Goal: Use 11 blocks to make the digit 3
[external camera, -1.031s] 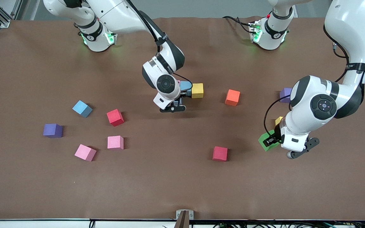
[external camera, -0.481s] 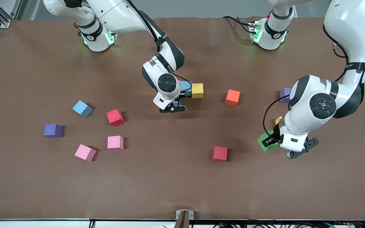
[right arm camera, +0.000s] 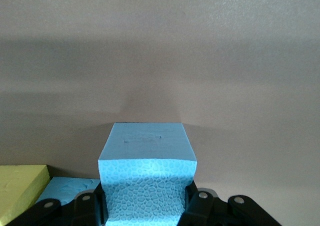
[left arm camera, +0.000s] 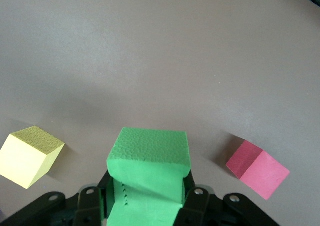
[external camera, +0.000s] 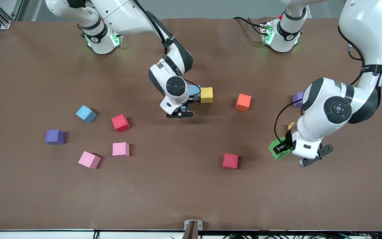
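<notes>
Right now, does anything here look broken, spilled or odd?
Nothing stands out. The left gripper is shut on the green cube, the right gripper on a light blue cube. The other cubes lie scattered, some askew, on the brown table.

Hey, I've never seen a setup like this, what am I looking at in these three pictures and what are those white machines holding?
Two white robot arms work at a brown table. One picture looks down from a high camera facing them; the other two come from cameras on their wrists. The left pincer grips a green foam cube near a red foam cube. The right pincer grips a light blue foam cube beside a yellow foam cube. Loose pink, red, blue, orange and purple foam cubes are scattered about.
</notes>
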`<act>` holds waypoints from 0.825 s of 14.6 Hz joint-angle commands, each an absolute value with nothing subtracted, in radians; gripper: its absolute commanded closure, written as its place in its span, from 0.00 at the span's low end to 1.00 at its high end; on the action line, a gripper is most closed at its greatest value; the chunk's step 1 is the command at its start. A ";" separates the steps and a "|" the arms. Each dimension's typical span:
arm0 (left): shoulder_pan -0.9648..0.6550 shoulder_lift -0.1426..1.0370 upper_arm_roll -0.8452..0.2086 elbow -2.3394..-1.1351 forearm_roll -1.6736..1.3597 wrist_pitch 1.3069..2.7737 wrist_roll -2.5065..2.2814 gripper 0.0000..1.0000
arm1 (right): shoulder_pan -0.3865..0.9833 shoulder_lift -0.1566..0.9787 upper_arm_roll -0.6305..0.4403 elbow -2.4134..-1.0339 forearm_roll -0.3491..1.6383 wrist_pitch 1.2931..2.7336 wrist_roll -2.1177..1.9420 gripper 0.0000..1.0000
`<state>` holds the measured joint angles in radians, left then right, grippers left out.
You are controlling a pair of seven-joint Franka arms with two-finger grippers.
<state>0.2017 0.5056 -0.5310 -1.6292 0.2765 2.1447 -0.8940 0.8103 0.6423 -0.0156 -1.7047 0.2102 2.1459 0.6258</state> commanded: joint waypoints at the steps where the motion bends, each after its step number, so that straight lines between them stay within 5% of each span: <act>1: 0.206 0.495 -0.540 -1.621 0.284 2.120 -0.890 0.71 | 0.824 0.618 -0.017 -1.735 0.193 2.145 0.660 0.70; 12: 0.207 0.495 -0.540 -1.621 0.284 2.120 -0.890 0.71 | 0.824 0.614 -0.017 -1.740 0.195 2.131 0.664 0.70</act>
<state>0.2019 0.5056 -0.5320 -1.6289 0.2765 2.1442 -0.8939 0.8176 0.6412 -0.0156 -1.7051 0.2100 2.1318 0.6398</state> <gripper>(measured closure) 0.467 0.441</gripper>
